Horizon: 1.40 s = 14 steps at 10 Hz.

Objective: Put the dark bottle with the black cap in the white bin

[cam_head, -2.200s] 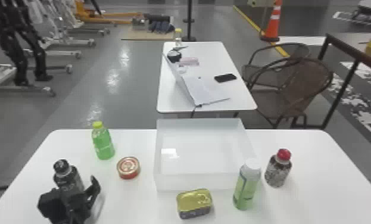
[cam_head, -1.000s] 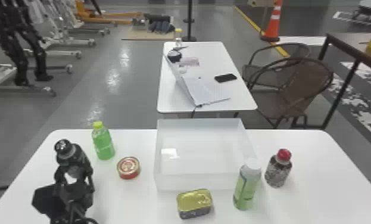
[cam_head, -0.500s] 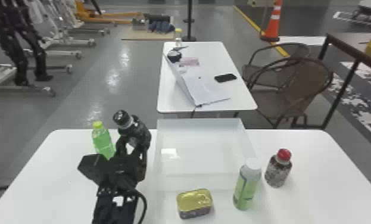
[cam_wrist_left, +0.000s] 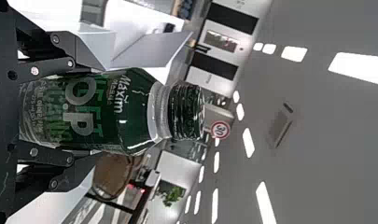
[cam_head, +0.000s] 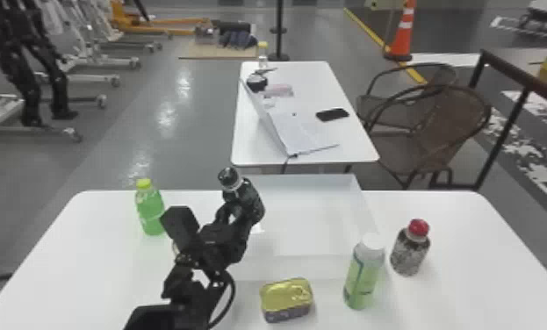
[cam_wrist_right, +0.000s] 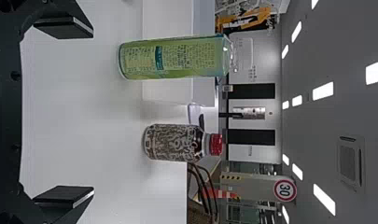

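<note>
Near white bin [cam_head: 311, 224], dark bottle [cam_head: 252, 202] aslant w/ cap [cam_head: 229, 177] up-L.

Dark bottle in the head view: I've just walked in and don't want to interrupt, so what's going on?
The robot's left tool grips the dark bottle with the black cap, tilted, at the left side of the white rectangular bin. The bottle is not yet released. The right tool is open and empty.
</note>
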Motion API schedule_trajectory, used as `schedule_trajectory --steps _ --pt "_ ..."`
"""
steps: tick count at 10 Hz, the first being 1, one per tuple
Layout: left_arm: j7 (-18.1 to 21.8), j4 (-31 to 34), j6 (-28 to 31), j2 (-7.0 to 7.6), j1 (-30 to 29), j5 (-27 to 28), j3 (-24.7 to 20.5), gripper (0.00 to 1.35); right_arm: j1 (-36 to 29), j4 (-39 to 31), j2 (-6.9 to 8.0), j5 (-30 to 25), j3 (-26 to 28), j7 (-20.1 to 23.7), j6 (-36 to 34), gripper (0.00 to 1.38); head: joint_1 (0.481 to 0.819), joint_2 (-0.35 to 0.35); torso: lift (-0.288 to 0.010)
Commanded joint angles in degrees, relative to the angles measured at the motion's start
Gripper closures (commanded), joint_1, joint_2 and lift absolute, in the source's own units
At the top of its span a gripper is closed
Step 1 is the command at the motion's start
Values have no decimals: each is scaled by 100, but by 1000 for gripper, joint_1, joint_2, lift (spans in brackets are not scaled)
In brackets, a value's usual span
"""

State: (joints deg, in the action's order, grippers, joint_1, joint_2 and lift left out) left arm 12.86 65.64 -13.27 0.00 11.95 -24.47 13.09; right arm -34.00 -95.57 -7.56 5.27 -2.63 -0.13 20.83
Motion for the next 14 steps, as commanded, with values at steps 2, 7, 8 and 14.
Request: schedule_trajectory --steps 2,7,8,14 --pt "244 -359 404 -15 211 -190 45 630 8 3 0 1 0 4 0 113 549 0 -100" --pt "235 -175 88 -15 114 -76 -52 113 8 3 0 1 0 13 0 113 549 0 -100" --pt "42 344 26 -15 -202 285 -324 114 8 3 0 1 0 13 0 113 549 0 -100" --pt "-1206 2400 -976 -15 -3217 1128 -1651 136 -10 -67 9 -70 0 13 -44 113 549 0 -100"
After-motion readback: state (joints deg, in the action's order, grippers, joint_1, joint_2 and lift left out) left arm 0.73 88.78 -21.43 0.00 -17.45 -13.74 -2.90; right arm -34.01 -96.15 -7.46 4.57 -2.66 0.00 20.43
